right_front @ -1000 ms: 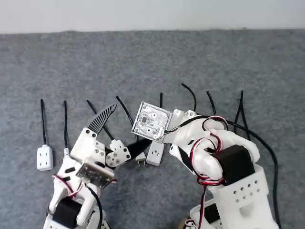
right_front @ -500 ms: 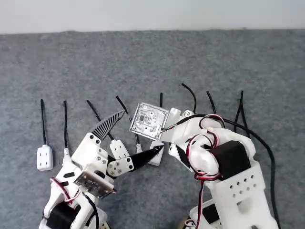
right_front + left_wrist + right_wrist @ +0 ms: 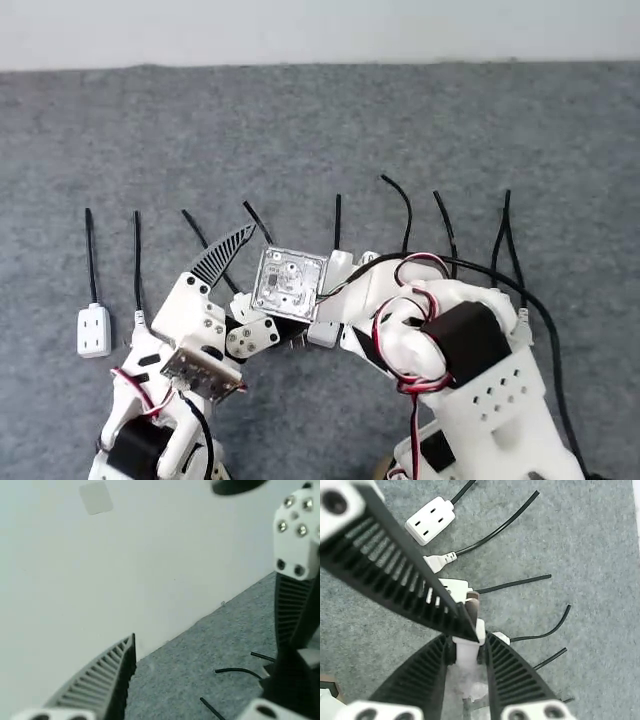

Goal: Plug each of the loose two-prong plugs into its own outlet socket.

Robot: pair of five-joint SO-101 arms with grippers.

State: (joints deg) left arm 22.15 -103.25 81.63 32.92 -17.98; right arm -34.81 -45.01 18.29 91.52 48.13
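- We judge the task barely begun. At the far left of the high view a socket [image 3: 93, 331] lies alone on the worktop [image 3: 450, 130], and the plug [image 3: 140, 318] just beside it is not pushed in.
- No pair shows as clearly joined, so as far as we can see every plug is left to do.
- The right pincer [image 3: 467, 647] is closed tight on a narrow white block [image 3: 466, 662] at the lower middle of its wrist view. We take the block for a plug.
- The plug's brownish prongs show just above that block in the frame, pointing away from it. They have not entered a socket.
- The left pincer [image 3: 265, 285] is spread wide and holds nothing. One ribbed finger [image 3: 405, 565] slants in from the upper left with its tip at the held block, and we cannot tell if it touches.
- The worktop is grey with a felt-like nap. The sockets and plugs are smooth white moulded plastic, boxy with rounded corners.
- The cords [image 3: 407, 210] are thin, black and pliable, each ending in a cut stub. The pincer fingers are black wedges with cross ribs.
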